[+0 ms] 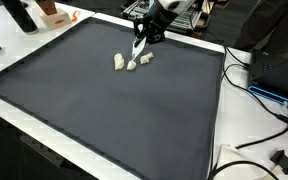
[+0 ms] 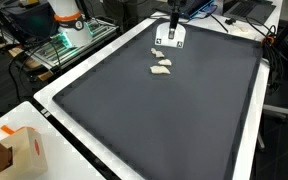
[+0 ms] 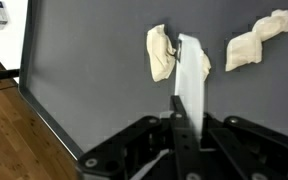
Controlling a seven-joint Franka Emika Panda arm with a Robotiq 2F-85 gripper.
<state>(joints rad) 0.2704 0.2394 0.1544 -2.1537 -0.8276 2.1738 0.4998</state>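
Observation:
My gripper is shut on a flat white scraper, which sticks out from between the fingers over the dark mat. In both exterior views the gripper hovers low above the far part of the mat, with the scraper hanging from it. Three crumpled white pieces lie on the mat just beneath and beside it. In the wrist view one piece lies right next to the scraper, one more is partly hidden behind it, and one lies off to the right.
A white border frames the mat, with wood floor beyond it. Cables and a black device lie at one side. A cardboard box stands at a near corner and an orange-and-white object at the back.

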